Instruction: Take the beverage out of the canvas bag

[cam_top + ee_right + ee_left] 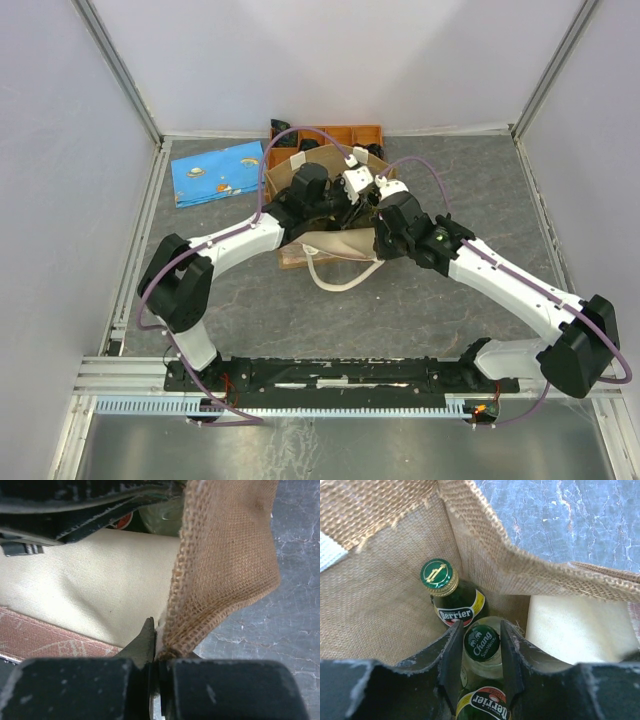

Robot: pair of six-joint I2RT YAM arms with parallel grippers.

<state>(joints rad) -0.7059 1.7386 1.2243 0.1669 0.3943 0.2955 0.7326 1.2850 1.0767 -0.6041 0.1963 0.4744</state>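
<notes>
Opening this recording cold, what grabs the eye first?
Deep inside the canvas bag, the left hand is opening around the green cap of a Chang bottle, with a Perrier bottle standing just beyond it. At the bag's mouth, the right hand pinches the woven rim and holds it aside.

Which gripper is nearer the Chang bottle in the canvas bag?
Left. The left gripper is inside the canvas bag, fingers opening on both sides of the cap of the Chang bottle. The right gripper only pinches the bag's rim.
</notes>
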